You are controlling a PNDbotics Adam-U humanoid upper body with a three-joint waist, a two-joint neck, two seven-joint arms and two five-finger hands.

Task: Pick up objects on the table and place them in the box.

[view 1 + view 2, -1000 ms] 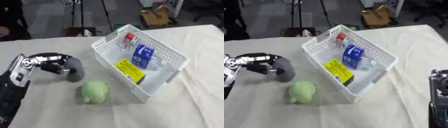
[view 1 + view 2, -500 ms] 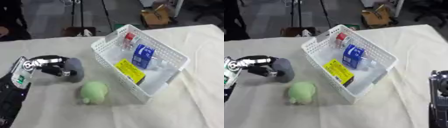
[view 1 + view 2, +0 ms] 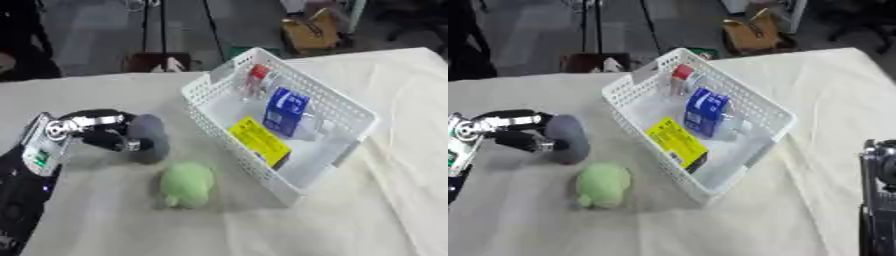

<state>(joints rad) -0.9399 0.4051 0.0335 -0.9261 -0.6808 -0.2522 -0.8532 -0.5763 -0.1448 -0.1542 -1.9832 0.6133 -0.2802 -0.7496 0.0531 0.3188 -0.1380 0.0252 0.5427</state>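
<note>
Barely any change since 1 s ago: left hand [image 3: 92, 131] still has its fingers curled round the grey rounded object [image 3: 147, 138], which sits on the cream tablecloth [image 3: 114, 220] left of the white basket [image 3: 350, 107]. Green plush [image 3: 186, 183] lies just below it, apart. Basket holds blue-labelled bottle [image 3: 285, 111], yellow-labelled pack [image 3: 259, 142], red-capped bottle [image 3: 256, 78]. Right arm [image 3: 878, 200] shows at the right edge; can't tell its fingers.

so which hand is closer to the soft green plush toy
Left. The left hand is curled round a grey rounded object just up-left of the soft green plush toy; the right hand sits far right, beyond the basket.
</note>
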